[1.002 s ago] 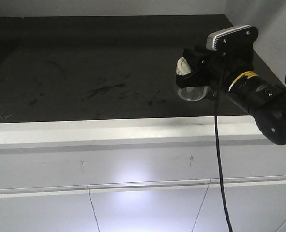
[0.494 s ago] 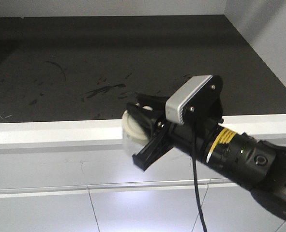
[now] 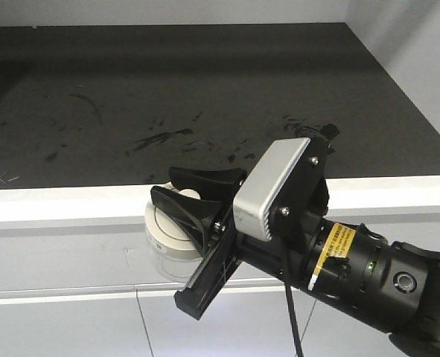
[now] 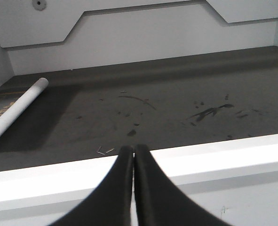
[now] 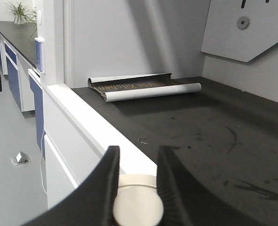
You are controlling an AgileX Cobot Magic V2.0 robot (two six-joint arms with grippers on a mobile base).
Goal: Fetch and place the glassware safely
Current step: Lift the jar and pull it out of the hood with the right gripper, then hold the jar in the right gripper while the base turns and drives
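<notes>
The glassware, a small clear jar with a cream-white lid (image 3: 162, 227), hangs in my right gripper (image 3: 166, 184), in front of the counter's white front edge (image 3: 63, 207). The black fingers are shut on the lid's central knob. In the right wrist view the round knob (image 5: 139, 203) sits between the fingers of the right gripper (image 5: 139, 153), with the lid's rim just behind it. The glass body is hidden there. My left gripper (image 4: 133, 150) is shut and empty, level with the white counter edge (image 4: 223, 157). It does not show in the front view.
The dark, scuffed worktop (image 3: 205, 89) runs back to a grey wall. White cabinet fronts (image 3: 63, 320) lie below the edge. A rolled mat (image 5: 143, 87) lies at the worktop's far end and also shows in the left wrist view (image 4: 16, 106).
My right gripper has carried the jar from above the worktop's right side leftward and toward the camera, past the front edge. It now hangs lower, before the cabinets.
</notes>
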